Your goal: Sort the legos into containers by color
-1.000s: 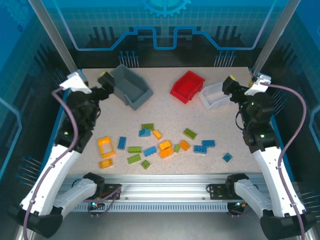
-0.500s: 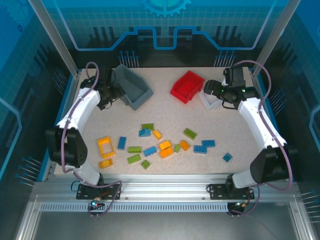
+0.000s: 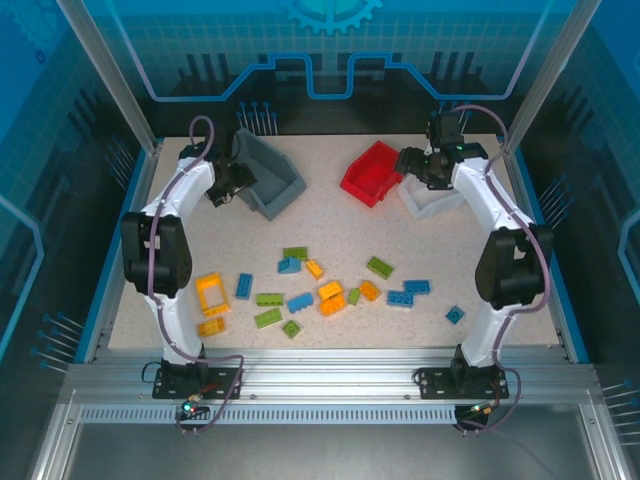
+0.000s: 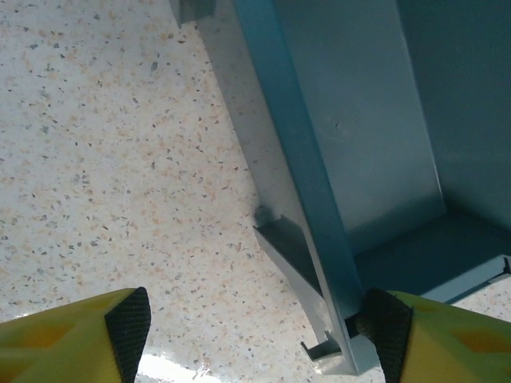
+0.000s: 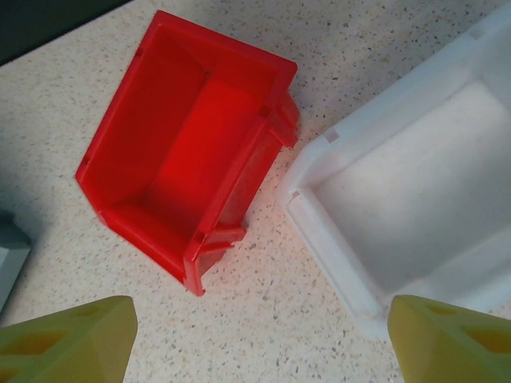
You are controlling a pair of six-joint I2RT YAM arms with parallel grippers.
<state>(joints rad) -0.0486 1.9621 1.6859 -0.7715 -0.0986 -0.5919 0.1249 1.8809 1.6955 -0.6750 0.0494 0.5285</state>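
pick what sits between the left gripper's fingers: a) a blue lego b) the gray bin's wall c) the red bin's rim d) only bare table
b: in the left wrist view, a side wall of the gray bin runs down between the open fingers of the left gripper, close to one pad.

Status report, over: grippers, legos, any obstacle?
Left gripper open, fingers astride gray bin wall. Right gripper open, above red bin and white bin. Legos loose mid-table, none held. Nothing blocking them.
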